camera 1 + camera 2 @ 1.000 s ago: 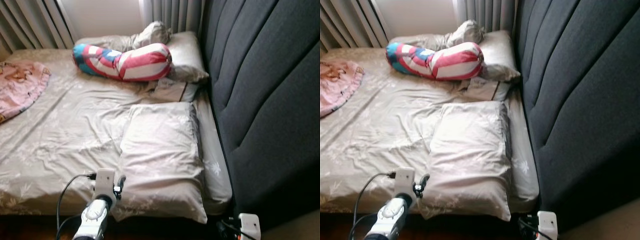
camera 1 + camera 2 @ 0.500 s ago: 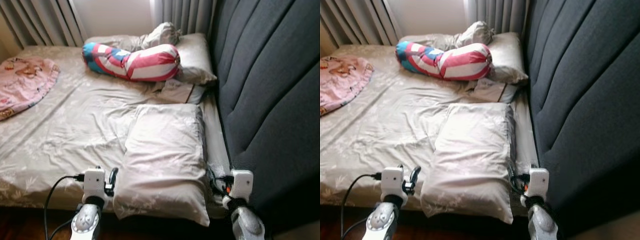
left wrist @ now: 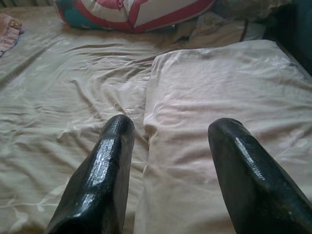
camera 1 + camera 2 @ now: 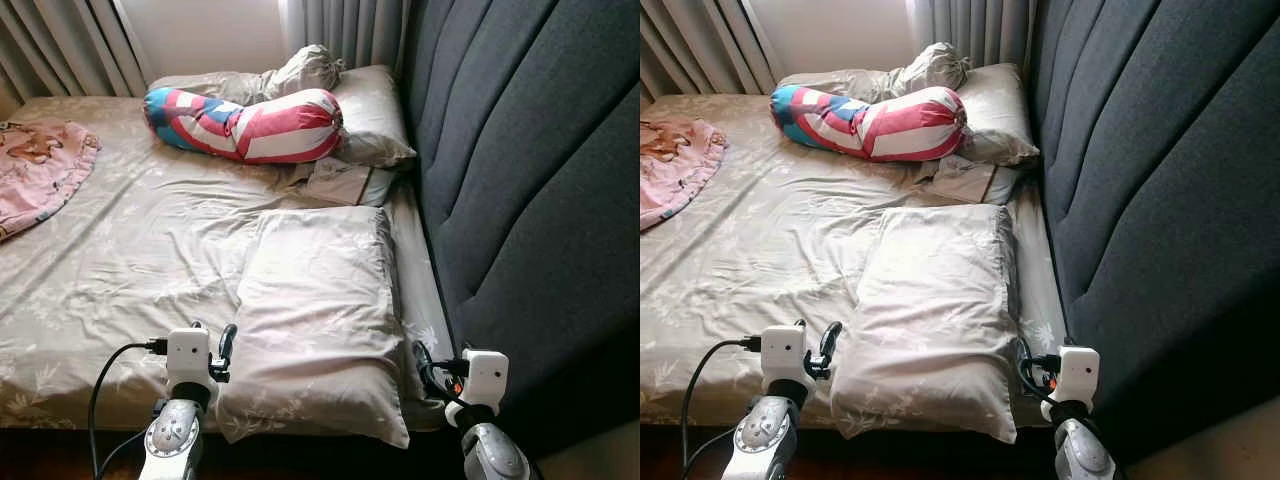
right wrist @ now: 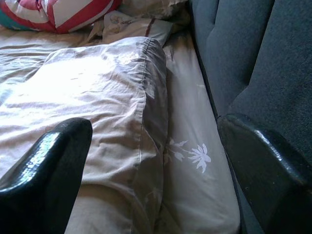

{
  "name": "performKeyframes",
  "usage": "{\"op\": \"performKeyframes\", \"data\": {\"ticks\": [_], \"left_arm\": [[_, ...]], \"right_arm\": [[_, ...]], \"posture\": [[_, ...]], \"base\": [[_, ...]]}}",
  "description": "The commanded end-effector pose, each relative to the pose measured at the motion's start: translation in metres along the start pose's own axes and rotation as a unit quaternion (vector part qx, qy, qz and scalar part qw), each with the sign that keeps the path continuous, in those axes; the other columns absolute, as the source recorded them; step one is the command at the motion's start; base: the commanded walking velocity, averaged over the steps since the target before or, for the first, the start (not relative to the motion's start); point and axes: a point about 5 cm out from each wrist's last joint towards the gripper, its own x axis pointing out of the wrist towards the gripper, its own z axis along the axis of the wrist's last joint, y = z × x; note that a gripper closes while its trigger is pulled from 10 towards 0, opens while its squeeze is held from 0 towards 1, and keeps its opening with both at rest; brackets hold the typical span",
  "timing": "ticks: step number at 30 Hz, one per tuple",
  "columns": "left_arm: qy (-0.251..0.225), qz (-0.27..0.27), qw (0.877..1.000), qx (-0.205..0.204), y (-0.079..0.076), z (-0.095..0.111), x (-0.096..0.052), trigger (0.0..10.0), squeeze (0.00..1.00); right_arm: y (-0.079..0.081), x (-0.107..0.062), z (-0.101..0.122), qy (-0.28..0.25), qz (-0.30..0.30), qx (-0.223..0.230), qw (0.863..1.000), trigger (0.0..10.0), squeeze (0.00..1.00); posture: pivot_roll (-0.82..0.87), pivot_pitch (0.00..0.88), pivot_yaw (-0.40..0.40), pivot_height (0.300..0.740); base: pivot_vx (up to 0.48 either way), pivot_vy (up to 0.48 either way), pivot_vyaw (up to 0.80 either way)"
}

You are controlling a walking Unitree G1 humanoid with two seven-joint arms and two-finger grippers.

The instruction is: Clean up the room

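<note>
**Between two open grippers, one pillow**

At lower centre of the head views, the pillow (image 4: pixel 320 320) lies lengthwise up the bed (image 4: pixel 110 260), left gripper (image 4: pixel 212 345) and right gripper (image 4: pixel 428 362) flanking its near corners, jaws spread, equally near.

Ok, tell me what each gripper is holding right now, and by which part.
Nothing is held. The left gripper and the right gripper are both open, poised at the near corners of the pillow without closing on it.
</note>
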Motion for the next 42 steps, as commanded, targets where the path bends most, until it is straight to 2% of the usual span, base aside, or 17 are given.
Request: {"op": "performKeyframes", "data": {"ticks": [1,8,21,42], "left_arm": [[0.008,0.001,1.0,-0.001,0.0013,0.0001,-0.0008,10.0,0.0],[0.011,-0.002,1.0,-0.001,0.0024,0.0007,-0.0006,10.0,0.0],[0.002,-0.016,1.0,-0.005,-0.0015,0.0056,-0.0001,10.0,0.0],[0.014,-0.029,0.999,-0.009,-0.0049,0.005,0.0011,10.0,0.0]], "right_arm": [[0.0014,0.0012,0.0018,0.002,0.0,-0.001,1.0,10.0,0.0],[0.0029,0.0011,0.0004,0.006,-0.001,0.0,1.0,10.0,0.0],[0.0038,0.0021,-0.0001,0.013,-0.005,0.001,1.0,10.0,0.0],[0.0069,0.004,-0.0008,0.02,0.005,0.001,1.0,10.0,0.0]], "posture": [[-0.12,0.05,-0.006,0.74],[-0.12,0.051,-0.002,0.74],[-0.11,0.052,-0.002,0.74],[-0.11,0.049,-0.002,0.74]], "base": [[0.0,0.48,0.0],[0.0,0.447,0.0],[0.0,0.0,0.0],[0.0,0.0,0.0]]}}
